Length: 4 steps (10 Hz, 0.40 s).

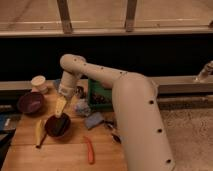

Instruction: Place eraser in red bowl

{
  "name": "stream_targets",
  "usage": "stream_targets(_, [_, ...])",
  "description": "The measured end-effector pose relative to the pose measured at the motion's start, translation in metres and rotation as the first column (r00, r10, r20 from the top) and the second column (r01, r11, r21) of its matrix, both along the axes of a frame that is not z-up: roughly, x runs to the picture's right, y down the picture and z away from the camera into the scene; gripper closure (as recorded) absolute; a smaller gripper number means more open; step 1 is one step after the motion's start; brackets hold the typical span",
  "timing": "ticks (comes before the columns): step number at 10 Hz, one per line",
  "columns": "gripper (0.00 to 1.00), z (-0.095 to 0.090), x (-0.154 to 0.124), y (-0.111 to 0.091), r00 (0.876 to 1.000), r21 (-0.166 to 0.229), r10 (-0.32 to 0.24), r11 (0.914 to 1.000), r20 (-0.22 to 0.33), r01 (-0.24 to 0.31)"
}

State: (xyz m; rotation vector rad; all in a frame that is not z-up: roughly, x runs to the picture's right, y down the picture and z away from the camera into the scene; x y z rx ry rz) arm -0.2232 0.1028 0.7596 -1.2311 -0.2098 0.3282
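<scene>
The red bowl [48, 131] sits on the wooden table at the front left. A dark flat shape [60, 125] lies inside it; it looks like the eraser, but I cannot be sure. My gripper [60, 108] hangs from the white arm at a slant over the bowl's far rim, just above the dark shape.
A purple-maroon bowl [30, 102] and a white cup [38, 82] stand at the back left. A banana [39, 131] lies left of the red bowl. A pale blue-grey pad [94, 120], a green bin [100, 95] and an orange-red stick [90, 150] lie to its right.
</scene>
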Motion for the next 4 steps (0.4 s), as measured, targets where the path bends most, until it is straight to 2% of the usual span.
stream_targets(1, [0.20,0.000,0.005,-0.013,1.000,0.038,0.024,0.9990,-0.013,-0.023])
stream_targets(2, [0.20,-0.004,0.011,-0.026,0.998,0.105,0.055,0.9932,-0.040,-0.051])
stream_targets(4, [0.20,-0.008,0.020,-0.041,0.993,0.180,0.097,0.9801,-0.064,-0.084])
